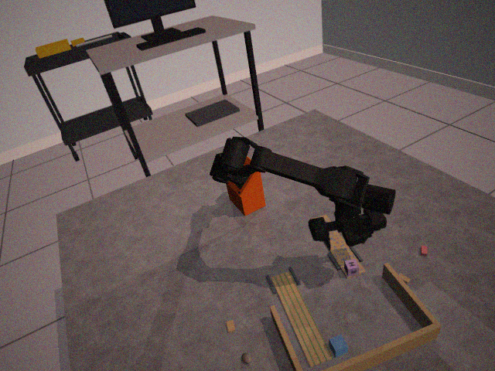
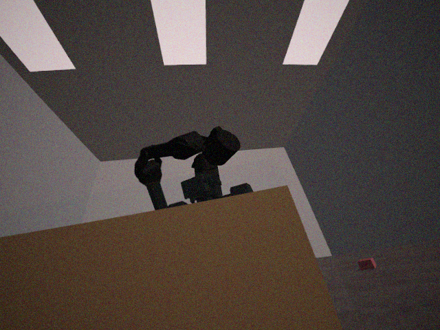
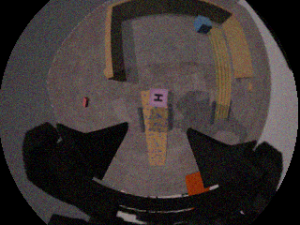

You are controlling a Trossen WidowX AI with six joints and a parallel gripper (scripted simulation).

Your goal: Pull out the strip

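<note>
The pink-purple cube (image 1: 351, 267) (image 3: 158, 97), labelled H, rests on the far end of a tan strip with blue speckles (image 1: 338, 241) (image 3: 157, 152). The strip lies between two short dark rails. A second, green-striped tan strip (image 1: 300, 317) (image 3: 222, 70) lies apart from it, with a blue cube (image 1: 339, 345) (image 3: 202, 24) at its far end. My gripper (image 1: 339, 236) (image 3: 157, 128) is wide open and empty, above the speckled strip, its fingers one on each side, nearer the robot than the cube. Its fingertips are hidden in the exterior view.
A wooden wall (image 1: 407, 295) (image 3: 112, 42) stands beyond the cube and joins a frame around the blue cube. A red block (image 1: 424, 250) (image 2: 367, 263) (image 3: 85, 101) lies off to one side. A small tan block (image 1: 230, 326) and a brown ball (image 1: 246, 358) lie outside the frame.
</note>
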